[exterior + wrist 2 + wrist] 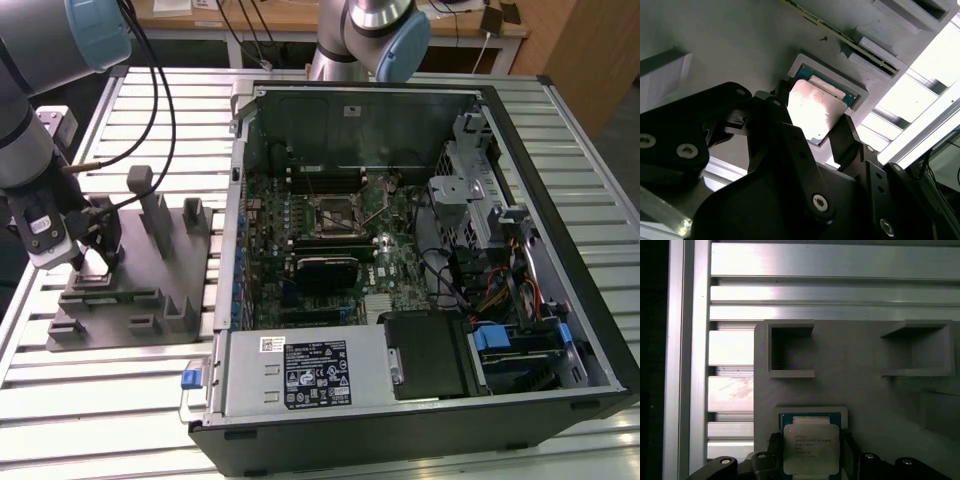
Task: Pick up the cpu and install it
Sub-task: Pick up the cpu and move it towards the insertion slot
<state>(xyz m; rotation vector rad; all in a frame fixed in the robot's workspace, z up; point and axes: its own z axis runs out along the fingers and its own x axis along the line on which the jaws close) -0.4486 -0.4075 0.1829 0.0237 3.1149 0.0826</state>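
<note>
Closest to you in the second wrist view is the gripper, its black linkage and screw heads in the foreground. Its fingers stand narrow, one on each of two opposite edges of the cpu, and they look to be pressed against those edges. You get the same hold in the first wrist view, where the gripper flanks the cpu with its pale metal lid facing up. The chip sits at a shallow framed pocket in the grey fixture block. You cannot tell from either wrist view whether it rests in the pocket or is raised a little off it. Beyond the pocket, the block carries two more square recesses, and past its edge you see the slatted aluminium table.

Turn to the exterior view and you find the gripper low over the fixture block, at the exterior view's left. The open computer case lies on the table just beside the block, toward the exterior view's right. Nearest you inside it is the silver power supply, then the motherboard. The cpu socket, with its metal frame, is near the board's middle, well apart from the gripper.
</note>
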